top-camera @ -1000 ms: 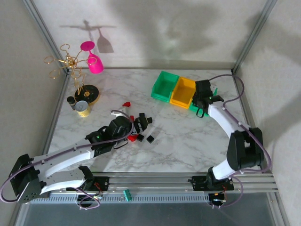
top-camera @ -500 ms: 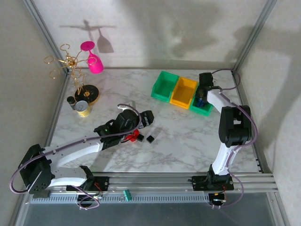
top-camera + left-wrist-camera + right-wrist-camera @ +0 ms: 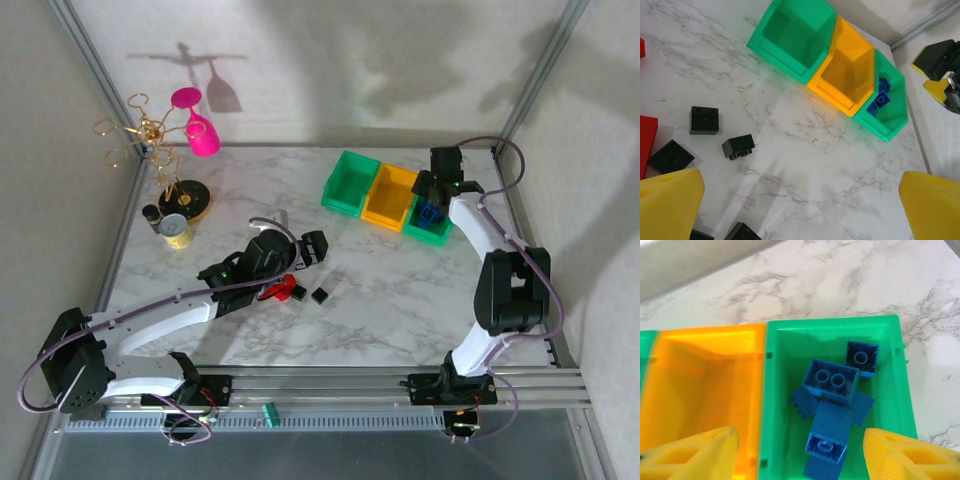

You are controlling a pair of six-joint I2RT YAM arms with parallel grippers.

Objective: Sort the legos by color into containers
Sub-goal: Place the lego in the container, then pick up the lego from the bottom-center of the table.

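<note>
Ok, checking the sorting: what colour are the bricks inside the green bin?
Blue bricks, best in right wrist view.

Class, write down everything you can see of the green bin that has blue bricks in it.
The green bin is a small open box of glossy plastic with a thick rim. It stands upright on the marble table, at the right end of a row of three, and its side is joined to the yellow bin. Several blue bricks lie jumbled inside it, some with their hollow undersides up and others tilted.
</note>
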